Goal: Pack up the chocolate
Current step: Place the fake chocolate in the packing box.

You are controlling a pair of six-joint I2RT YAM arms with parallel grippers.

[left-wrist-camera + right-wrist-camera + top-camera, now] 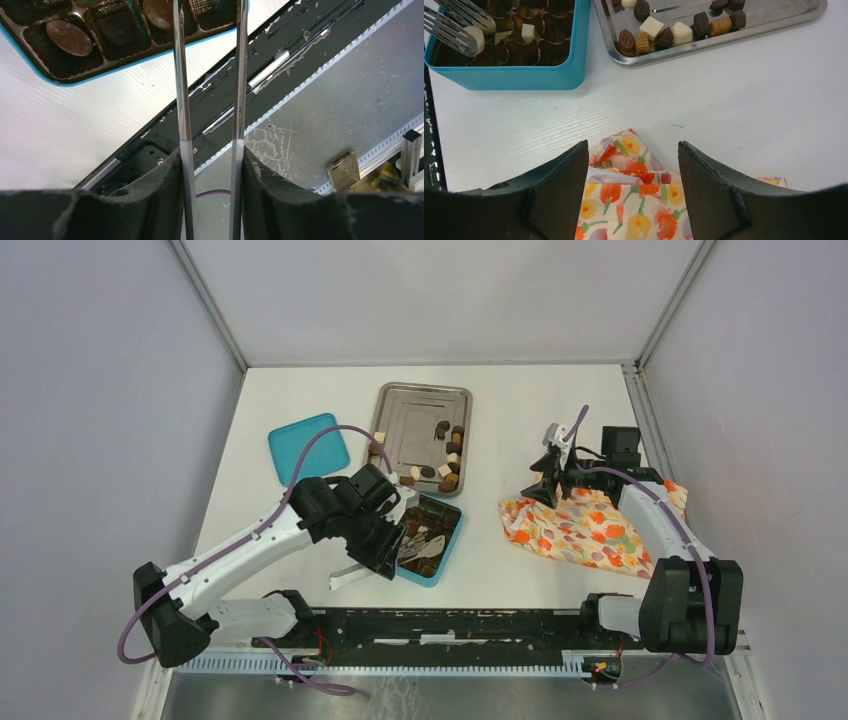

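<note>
One teal lid (308, 448). The left gripper (210, 165) clamps one pair of metal tongs (182, 75), which pinch a white chocolate (474, 37) over the part-filled teal box (524, 77). One steel tray (410, 410) holds about a dozen chocolates (447, 455). The right gripper (633, 150) is spread above the floral cloth (590, 530).

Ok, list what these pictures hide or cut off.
- Top view: the left arm covers the near-left part of the teal box, hiding those compartments.
- Left wrist view: the tongs in the left hand run off the top edge, so their tips do not show there.
- Right wrist view: the top edge cuts the steel tray; the right hand hides part of the cloth.
</note>
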